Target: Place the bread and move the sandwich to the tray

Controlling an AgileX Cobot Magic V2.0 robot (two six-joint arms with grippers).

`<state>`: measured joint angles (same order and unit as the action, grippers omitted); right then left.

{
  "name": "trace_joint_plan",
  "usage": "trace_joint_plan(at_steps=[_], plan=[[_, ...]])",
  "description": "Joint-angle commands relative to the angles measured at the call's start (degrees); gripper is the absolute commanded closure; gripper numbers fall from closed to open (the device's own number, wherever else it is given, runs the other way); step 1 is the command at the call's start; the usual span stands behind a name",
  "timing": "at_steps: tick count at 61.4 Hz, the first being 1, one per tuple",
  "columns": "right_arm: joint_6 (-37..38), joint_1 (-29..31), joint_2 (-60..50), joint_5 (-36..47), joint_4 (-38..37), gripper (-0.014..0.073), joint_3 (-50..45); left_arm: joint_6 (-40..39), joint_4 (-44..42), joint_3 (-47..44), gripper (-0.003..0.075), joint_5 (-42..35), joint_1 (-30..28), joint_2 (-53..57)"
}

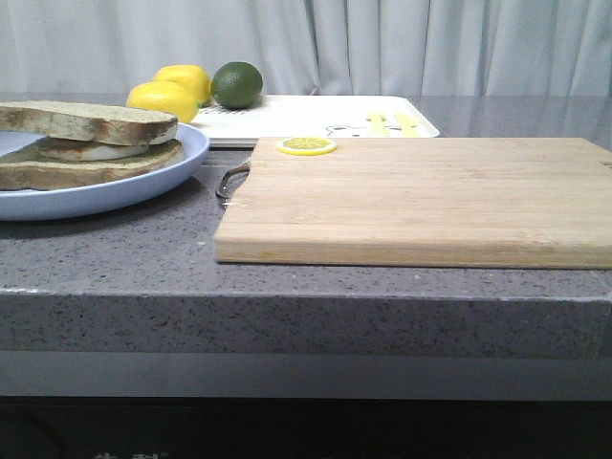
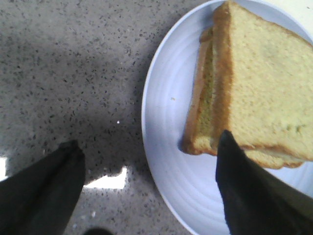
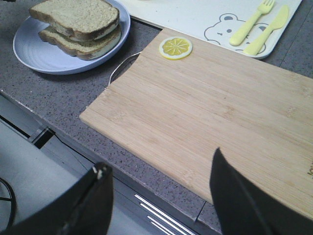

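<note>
Brown-crusted sandwich [image 3: 78, 27] lay flat on its blue plate [image 3: 34, 49], partly cropped at the left wrist; both grippers [image 2: 146, 196] [image 3: 159, 196] gaped empty

Pale blue plate [image 3: 34, 46], brown-crusted sandwich [image 3: 78, 24]

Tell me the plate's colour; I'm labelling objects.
Pale blue plate, clearest in the right wrist view.

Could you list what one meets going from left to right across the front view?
sandwich on the pale blue plate → two yellow lemons → green lime → lemon slice on the wooden cutting board → yellow fork and knife marks on the tray behind it.
</note>
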<state>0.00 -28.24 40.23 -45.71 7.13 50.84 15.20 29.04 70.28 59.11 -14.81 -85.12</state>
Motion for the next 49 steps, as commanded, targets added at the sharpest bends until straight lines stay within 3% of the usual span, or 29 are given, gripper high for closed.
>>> trace_joint_plan(at_steps=[1,24,42,49], plan=[[-0.4,0.0,-0.1,3.5,-0.2,0.0138,1.2,0.3,3.3,1.9,0.0177,-2.4,-0.1,-1.4],[-0.4,0.0,-0.1,3.5,-0.2,0.0138,1.2,3.8,11.1,1.9,0.0358,-2.6,0.0,-8.7],[-0.4,0.0,-0.1,3.5,-0.2,0.0138,1.2,3.8,11.3,1.9,0.0386,-2.7,0.1,-11.0],[-0.4,0.0,-0.1,3.5,-0.2,0.0138,1.2,4.8,11.3,1.9,0.0474,-2.5,0.1,-11.4]])
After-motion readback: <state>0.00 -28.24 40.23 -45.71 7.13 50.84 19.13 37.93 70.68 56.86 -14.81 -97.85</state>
